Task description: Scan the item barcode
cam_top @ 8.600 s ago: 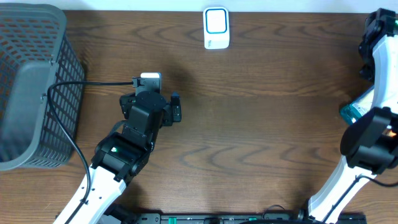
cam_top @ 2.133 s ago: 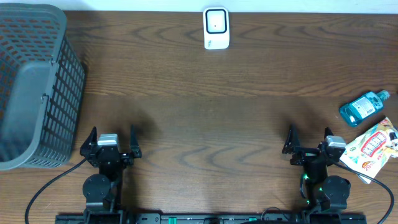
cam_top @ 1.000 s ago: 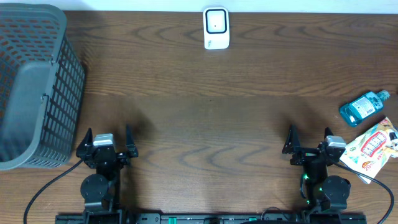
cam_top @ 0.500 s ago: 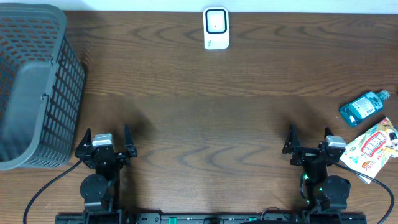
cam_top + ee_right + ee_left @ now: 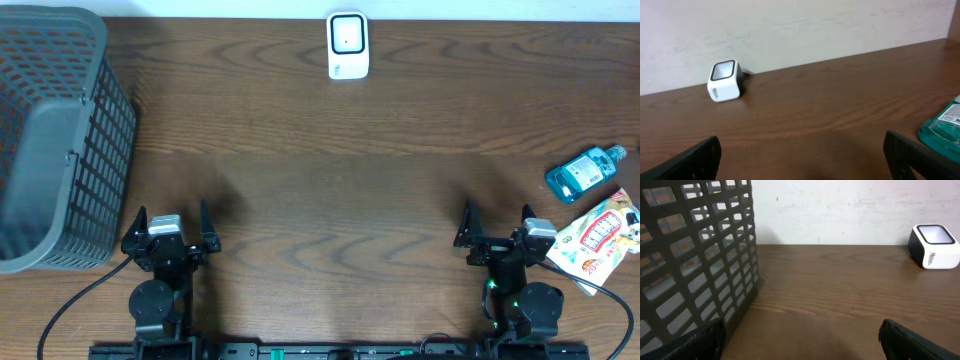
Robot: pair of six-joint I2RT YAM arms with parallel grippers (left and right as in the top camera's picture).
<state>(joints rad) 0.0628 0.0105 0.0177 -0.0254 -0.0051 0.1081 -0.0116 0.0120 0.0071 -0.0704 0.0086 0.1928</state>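
We see both arms drawn in at the near edge of the brown wooden table (image 5: 350, 180). The left gripper (image 5: 172, 214) has its two fingers wide apart and nothing is between them. The right gripper (image 5: 497, 214) is the same: fingers spread, holding nothing. In the left wrist view only the dark fingertips (image 5: 912, 341) show at the bottom corners, with bare wood between them.

The goods for scanning lie at the right side of the table. The flat packet printed in white, red and yellow (image 5: 598, 232) is just beside the right gripper, on its right, and seems not to touch it (a thin cable passes over its near corner). The clear teal plastic bottle (image 5: 585, 173) lies on its side a little farther back, close to the packet, and its cap points to the table's right edge. In the right wrist view, only the bottle's label end shows, at the lower right. No barcode is readable for us on either item.

The small white box-shaped scanner with a dark window (image 5: 348, 45) stands at the far edge in the middle, well apart from both grippers and from both items. The dark grey plastic lattice basket (image 5: 50, 130) fills the far left corner, beyond the left gripper.
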